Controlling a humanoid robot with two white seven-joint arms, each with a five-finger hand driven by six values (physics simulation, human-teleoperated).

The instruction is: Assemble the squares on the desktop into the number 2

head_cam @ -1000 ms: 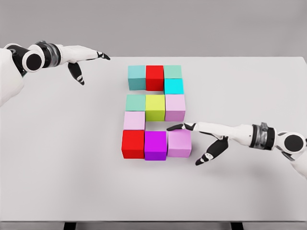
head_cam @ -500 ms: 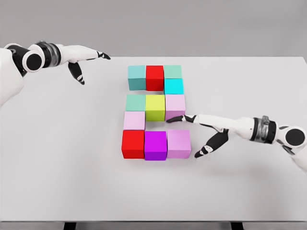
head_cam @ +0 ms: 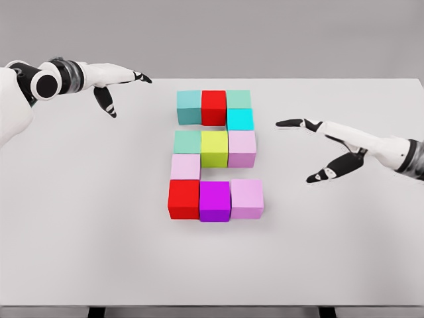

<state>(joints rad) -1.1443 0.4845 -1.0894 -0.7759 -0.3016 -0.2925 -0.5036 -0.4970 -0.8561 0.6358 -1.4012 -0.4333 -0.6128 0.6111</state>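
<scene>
Forming a blocky numeral 2 near the middle of the white table [head_cam: 99, 252]: top row of teal cube [head_cam: 189, 106], red cube [head_cam: 213, 106] and pale green cube [head_cam: 238, 99], touching side by side; cyan cube [head_cam: 240, 119] tucked just beneath the pale green one; middle row of mint cube [head_cam: 187, 142], yellow-green cube [head_cam: 214, 148] and pink cube [head_cam: 242, 148]; light pink cube [head_cam: 185, 166] under the mint one at the left; bottom row of second red cube [head_cam: 183, 199], purple cube [head_cam: 214, 201] and lilac cube [head_cam: 247, 197]. Hovering right of the figure, apart from every cube, right hand [head_cam: 331, 142], fingers spread wide, holding nothing; raised at far left, well clear, left hand [head_cam: 112, 81], fingers extended and relaxed, likewise empty.
</scene>
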